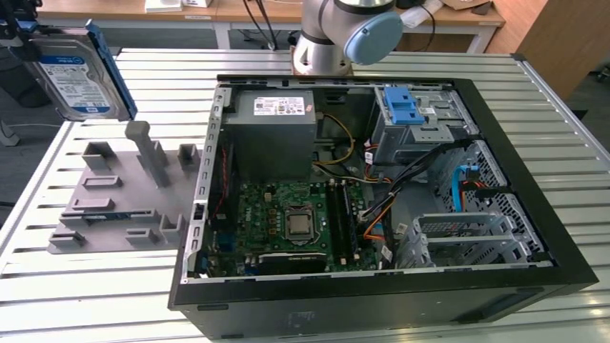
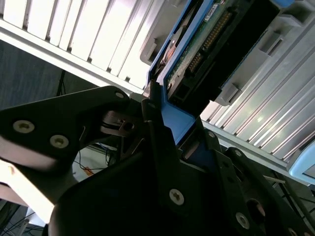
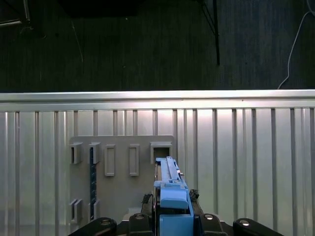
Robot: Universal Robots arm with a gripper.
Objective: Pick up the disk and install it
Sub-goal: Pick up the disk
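The disk [image 1: 78, 71], a silver-grey drive with a white-and-blue label and a blue frame, hangs upright in the air at the exterior view's far left, above the grey slotted holder [image 1: 124, 196]. My gripper [image 1: 27, 34] is shut on its upper end. In the second wrist view the black fingers [image 2: 157, 132] clamp the blue frame, with the disk [image 2: 206, 44] reaching away from them. The first wrist view has the disk [image 3: 170, 189] edge-on, held in the gripper [image 3: 170, 221] over the holder [image 3: 118, 167].
An open black computer case [image 1: 381, 293] lies on the slatted metal table [image 1: 96, 286]. Inside are a grey power supply [image 1: 274, 132], a green motherboard [image 1: 296, 221], a blue latch on the drive bay [image 1: 405, 107] and a metal cage [image 1: 467, 236]. The arm's base [image 1: 329, 36] stands behind.
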